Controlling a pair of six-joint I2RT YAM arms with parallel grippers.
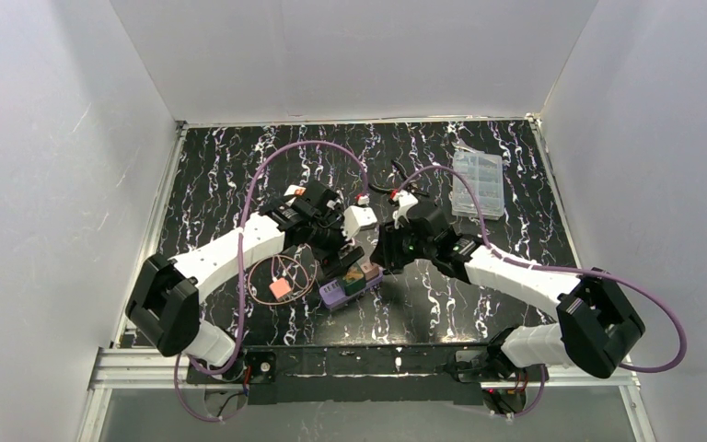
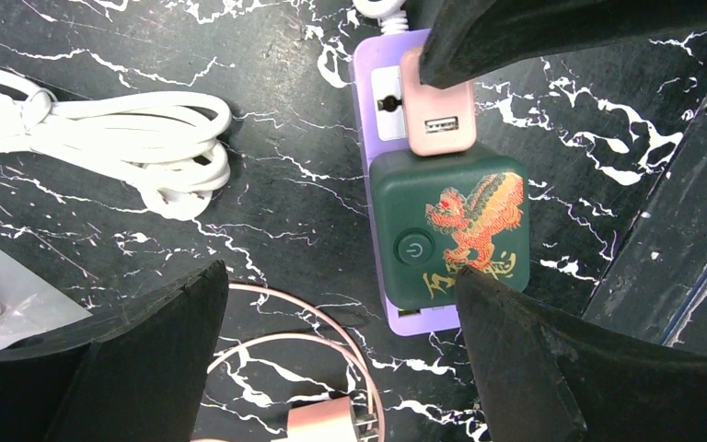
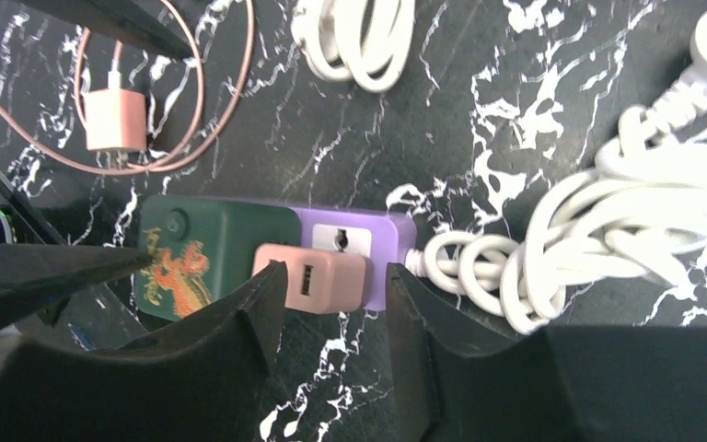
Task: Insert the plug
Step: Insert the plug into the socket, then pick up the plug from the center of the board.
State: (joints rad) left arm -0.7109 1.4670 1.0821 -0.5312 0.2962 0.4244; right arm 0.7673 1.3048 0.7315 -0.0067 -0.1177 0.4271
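A purple power strip (image 1: 336, 294) lies on the black marble table, also in the left wrist view (image 2: 385, 63) and the right wrist view (image 3: 386, 247). A green block with a red dragon (image 2: 449, 235) sits on it. A pink USB plug (image 3: 318, 276) (image 2: 442, 129) stands seated in the strip beside the green block. My right gripper (image 3: 336, 272) (image 1: 382, 253) is open, its fingers flanking the pink plug. My left gripper (image 2: 341, 276) (image 1: 345, 258) is open and empty over the strip's green end, its right finger at the block's corner.
A second pink charger (image 1: 279, 288) (image 2: 322, 422) (image 3: 115, 120) with a looped pink cable lies left of the strip. The strip's coiled white cord (image 3: 608, 221) (image 2: 147, 152) lies behind it. A clear plastic box (image 1: 476, 182) stands at the back right.
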